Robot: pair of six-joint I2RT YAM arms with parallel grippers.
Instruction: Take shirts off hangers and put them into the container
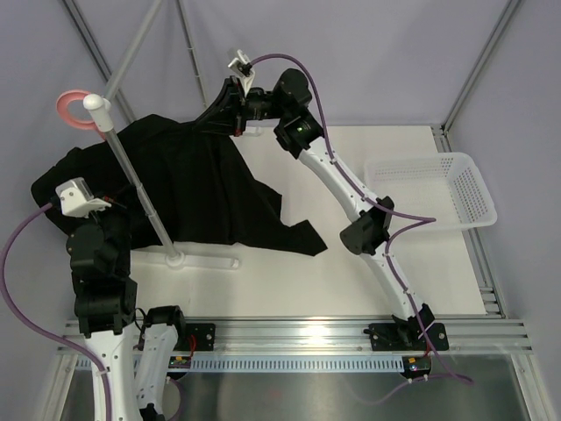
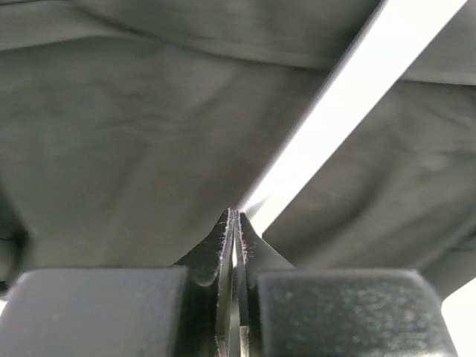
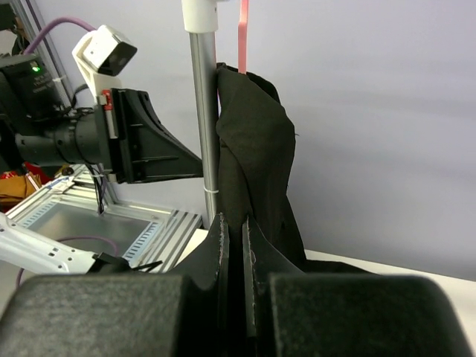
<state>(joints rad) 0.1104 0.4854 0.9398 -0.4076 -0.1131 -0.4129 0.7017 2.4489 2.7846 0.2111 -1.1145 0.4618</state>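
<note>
**Shirt at the left edge, basket at the right**

So the black shirt [image 1: 193, 184] is hanging on its hanger beside the rack pole [image 1: 136, 180] near the left edge of the bench [image 1: 289, 281], with the pink hanger [image 1: 74, 107] hook poking out toward the far left corner. The right arm [image 1: 337, 175] has its jaws closed, and they look pinched on the shirt's far edge. The left arm [image 1: 101, 254] has its jaws closed right up against the cloth, nothing visibly between them. The basket [image 1: 465, 162] sits at the right edge, well apart, so I'd say the right arm is nearer for the carry rightward.
</note>
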